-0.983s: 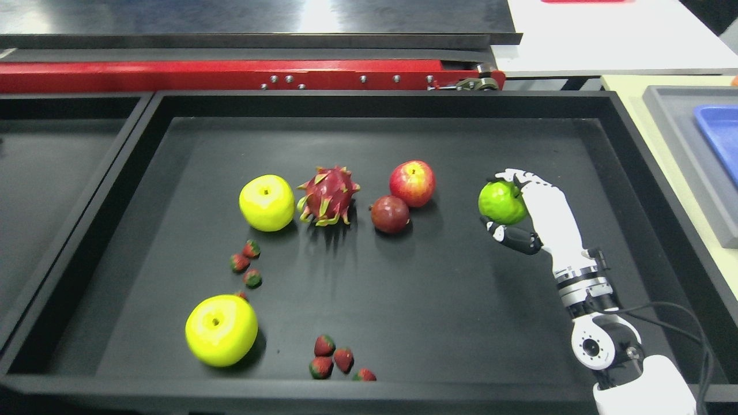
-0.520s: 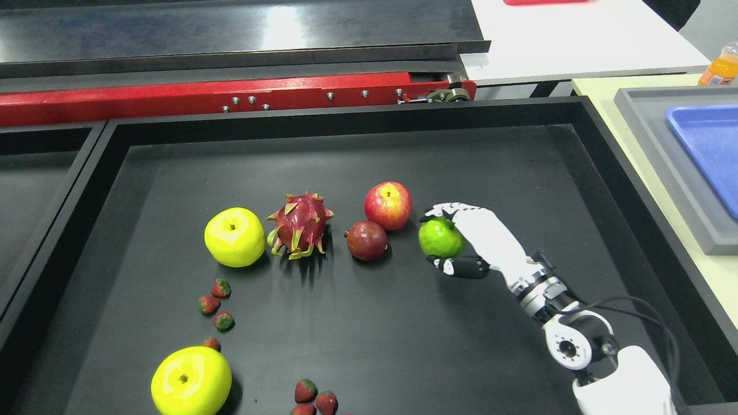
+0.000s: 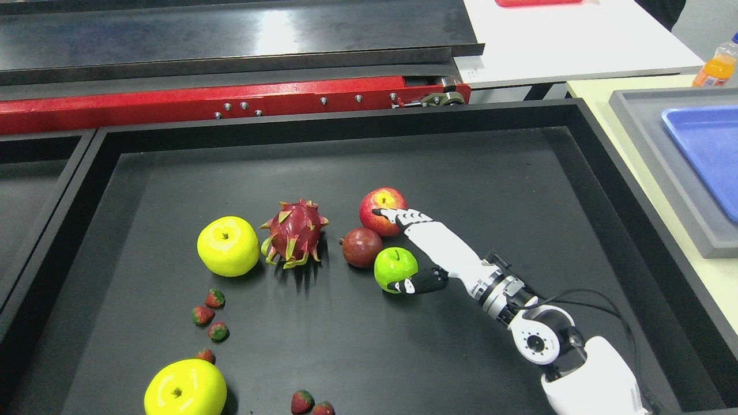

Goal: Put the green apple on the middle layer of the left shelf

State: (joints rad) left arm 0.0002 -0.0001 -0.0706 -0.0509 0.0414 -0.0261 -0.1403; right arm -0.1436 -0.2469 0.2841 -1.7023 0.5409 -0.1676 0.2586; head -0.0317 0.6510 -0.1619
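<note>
The small green apple (image 3: 394, 267) sits on the black tray (image 3: 519, 173), just below the red apple (image 3: 380, 208) and right of a dark red round fruit (image 3: 361, 247). My right hand (image 3: 394, 249) comes in from the lower right and lies against the apple's right side. Its white fingers (image 3: 403, 217) stretch out straight above the apple towards the red apple, and the black thumb (image 3: 420, 282) rests at the apple's lower right edge. The hand is open, not curled round the apple. No left arm shows.
On the tray also lie a dragon fruit (image 3: 293, 232), two yellow apples (image 3: 228, 245) (image 3: 184, 393) and several strawberries (image 3: 209, 308). Another black tray (image 3: 34, 190) adjoins on the left. A red rail (image 3: 173, 106) runs behind. A grey tray with a blue one (image 3: 703, 141) stands at the right.
The camera shifted. My right hand carried the green apple left across the tray to beside the red apple, then its fingers straightened off the apple.
</note>
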